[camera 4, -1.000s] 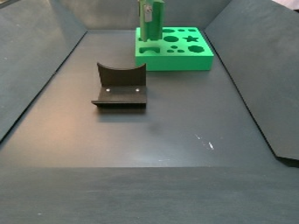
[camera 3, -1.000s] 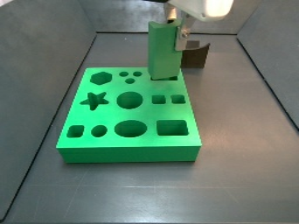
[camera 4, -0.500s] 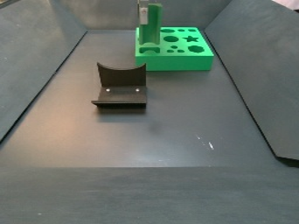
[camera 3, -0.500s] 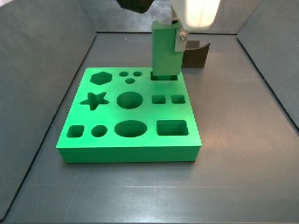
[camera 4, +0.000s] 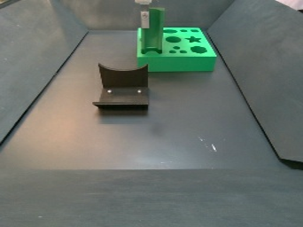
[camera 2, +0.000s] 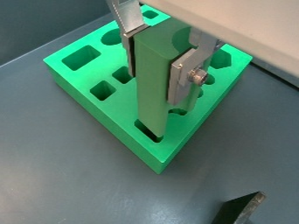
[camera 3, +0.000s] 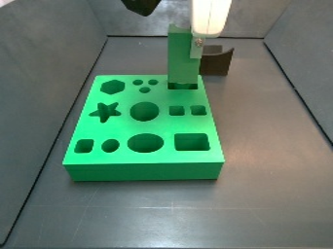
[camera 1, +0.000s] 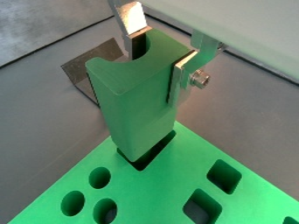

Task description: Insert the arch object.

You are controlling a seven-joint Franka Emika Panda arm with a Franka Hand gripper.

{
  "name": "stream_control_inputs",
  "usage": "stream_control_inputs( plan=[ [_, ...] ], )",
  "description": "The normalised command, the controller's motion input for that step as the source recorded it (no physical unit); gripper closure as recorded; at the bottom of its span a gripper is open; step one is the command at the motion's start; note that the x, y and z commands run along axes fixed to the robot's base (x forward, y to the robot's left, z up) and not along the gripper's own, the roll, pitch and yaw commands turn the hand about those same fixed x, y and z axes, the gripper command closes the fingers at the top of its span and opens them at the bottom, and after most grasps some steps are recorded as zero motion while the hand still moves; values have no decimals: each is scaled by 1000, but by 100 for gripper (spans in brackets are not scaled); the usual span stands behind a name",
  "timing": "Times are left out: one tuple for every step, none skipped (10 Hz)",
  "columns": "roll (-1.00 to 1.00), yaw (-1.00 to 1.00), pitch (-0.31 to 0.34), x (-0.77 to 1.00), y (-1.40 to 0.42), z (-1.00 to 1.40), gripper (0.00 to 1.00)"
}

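Observation:
The arch object (camera 1: 140, 109) is a tall green column with a curved notch in its top end. It stands upright, with its lower end just above a hole near a corner of the green board (camera 1: 152, 188). My gripper (camera 1: 158, 57) is shut on the column's upper part, one silver finger (camera 1: 184, 74) flat on each side. Another wrist view shows the same grip (camera 2: 158, 66) on the column (camera 2: 158, 96), whose foot is just above a slot of the board (camera 2: 100, 109). Both side views show the column (camera 3: 182, 60) (camera 4: 148, 31) upright at the board's edge (camera 3: 143, 167) (camera 4: 178, 62).
The dark fixture with a curved notch (camera 4: 122, 89) stands on the grey floor away from the board; it also shows behind the column (camera 3: 219, 60) (camera 1: 82, 70). The board has several other shaped holes, such as a star (camera 3: 107, 111). Grey walls enclose the floor.
The gripper and the column have come down a little, so the column is closer above the board's hole and stands straighter than a second ago.

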Motion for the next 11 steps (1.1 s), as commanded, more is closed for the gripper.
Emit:
stream_control_inputs(
  plan=[
    [0, 411, -21, 151, 0, -257, 100],
    [-30, 360, -56, 80, 0, -274, 100],
    [-36, 314, -56, 46, 0, -266, 100],
    [0, 169, -56, 0, -31, -237, 100],
    [-41, 9, -67, 0, -97, -306, 100],
    [-119, 23, -124, 0, -83, -409, 100],
    [-46, 0, -184, 0, -23, -697, 100],
    [27, 0, -223, 0, -80, -814, 100],
    [61, 0, -140, 126, -111, -954, 100],
    [94, 0, -140, 51, -126, -934, 100],
    [-81, 0, -34, 89, 109, -83, 100]
  ],
)
